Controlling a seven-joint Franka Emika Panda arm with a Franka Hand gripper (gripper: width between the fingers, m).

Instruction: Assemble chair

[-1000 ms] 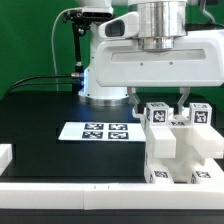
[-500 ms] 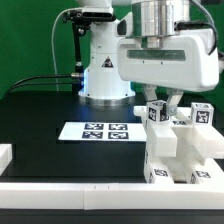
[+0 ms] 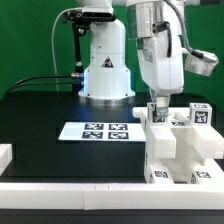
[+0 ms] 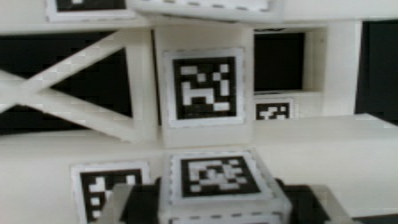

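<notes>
The chair [image 3: 185, 150] is a chunky white structure of bars and posts with black-and-white tags, at the exterior view's right. My gripper [image 3: 158, 104] hangs straight down over its near-left corner and is shut on a white tagged post [image 3: 157, 114] that stands upright on the chair. In the wrist view the post's tagged end [image 4: 217, 175] sits between my dark fingers [image 4: 306, 200]. Beyond it are a tagged white upright [image 4: 205, 85] and crossed white bars [image 4: 71, 90] of the chair.
The marker board [image 3: 105, 131] lies flat on the black table left of the chair. A white rail [image 3: 60, 190] runs along the front edge, and a short white block [image 3: 5, 153] sits at the left. The robot base [image 3: 105, 70] stands behind.
My gripper has turned about its vertical axis, from broadside to narrow in the exterior view, while staying over the same post. The chair has not shifted.
</notes>
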